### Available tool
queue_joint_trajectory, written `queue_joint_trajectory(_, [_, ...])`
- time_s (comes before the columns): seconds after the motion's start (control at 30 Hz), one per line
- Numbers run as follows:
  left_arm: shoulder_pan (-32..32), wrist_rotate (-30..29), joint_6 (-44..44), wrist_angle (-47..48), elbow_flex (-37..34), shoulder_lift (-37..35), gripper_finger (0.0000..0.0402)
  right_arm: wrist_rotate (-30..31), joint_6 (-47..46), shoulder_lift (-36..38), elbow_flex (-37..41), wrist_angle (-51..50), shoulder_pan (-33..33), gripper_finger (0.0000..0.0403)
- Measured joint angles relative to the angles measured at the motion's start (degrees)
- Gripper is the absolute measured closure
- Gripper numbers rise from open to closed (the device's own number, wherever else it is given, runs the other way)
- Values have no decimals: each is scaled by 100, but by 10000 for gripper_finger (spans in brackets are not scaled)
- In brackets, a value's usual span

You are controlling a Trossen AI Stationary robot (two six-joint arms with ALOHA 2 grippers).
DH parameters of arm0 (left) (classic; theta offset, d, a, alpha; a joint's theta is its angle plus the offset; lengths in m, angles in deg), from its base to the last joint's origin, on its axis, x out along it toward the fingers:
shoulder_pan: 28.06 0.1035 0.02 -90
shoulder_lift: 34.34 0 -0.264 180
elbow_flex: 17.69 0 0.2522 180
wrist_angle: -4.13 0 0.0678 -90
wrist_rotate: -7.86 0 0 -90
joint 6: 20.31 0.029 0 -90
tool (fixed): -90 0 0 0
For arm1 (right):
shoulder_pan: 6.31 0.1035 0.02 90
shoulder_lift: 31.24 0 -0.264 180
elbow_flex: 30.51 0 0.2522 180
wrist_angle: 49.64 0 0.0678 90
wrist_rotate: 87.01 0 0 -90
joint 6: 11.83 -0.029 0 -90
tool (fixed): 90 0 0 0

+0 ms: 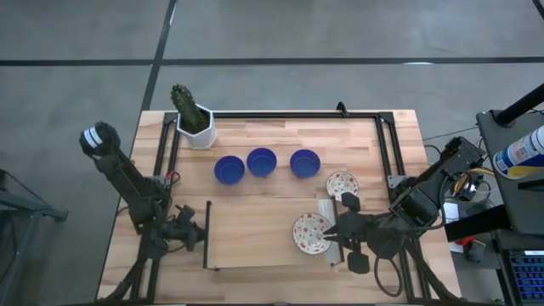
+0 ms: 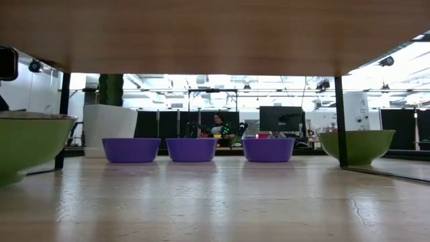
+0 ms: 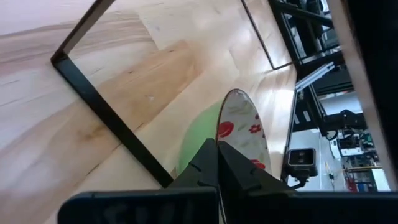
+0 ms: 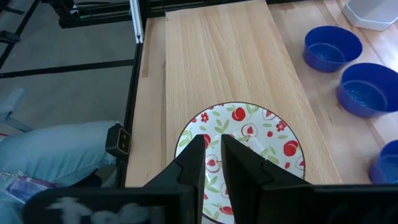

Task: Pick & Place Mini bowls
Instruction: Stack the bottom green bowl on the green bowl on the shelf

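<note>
A white, red-patterned mini bowl (image 1: 310, 234) (image 4: 261, 134) is over the right end of a raised wooden shelf (image 1: 255, 229), with my right gripper (image 1: 330, 233) (image 4: 214, 146) shut on it. A second patterned bowl (image 1: 342, 184) (image 2: 356, 144) and three blue bowls (image 1: 229, 169) (image 1: 261, 161) (image 1: 304, 162) stand on their bases in a row on the table behind the shelf. A third patterned bowl, green outside (image 3: 245, 124) (image 2: 27, 144), sits on the table under the shelf. My left gripper (image 1: 194, 235) (image 3: 217, 146) is shut and empty at the shelf's left end, short of that bowl. My right gripper is at the patterned bowl's right-hand rim (image 4: 186, 146), coming from the table's right and slanting down. Its own fingers (image 4: 239, 158) hide the place of contact, so the kind of hold does not show. The bowl faces up; whether its base rests on the shelf I cannot tell.
A white cactus pot (image 1: 197, 127) stands at the far left. Black frame rails (image 1: 280, 113) edge the table, and the shelf's black legs (image 2: 339, 121) and floor bar (image 3: 106, 106) bound the space beneath it. A person's leg (image 4: 50, 155) is beside the near edge.
</note>
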State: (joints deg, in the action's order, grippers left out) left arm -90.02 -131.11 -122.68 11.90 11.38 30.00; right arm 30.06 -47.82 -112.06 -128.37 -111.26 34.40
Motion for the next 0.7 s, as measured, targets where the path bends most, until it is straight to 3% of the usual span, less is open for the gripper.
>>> queue_joint_trajectory(0.2, [-80, 73, -58, 299, 0, -262, 401, 0, 0, 0, 0, 0, 0, 355])
queue_joint_trajectory(0.5, [-139, 474, -967, 1738, 0, -917, 401, 0, 0, 0, 0, 2, 0, 355])
queue_joint_trajectory(0.7, [-144, 552, -1097, 2240, 7, -1290, 401, 0, 0, 0, 0, 4, 0, 355])
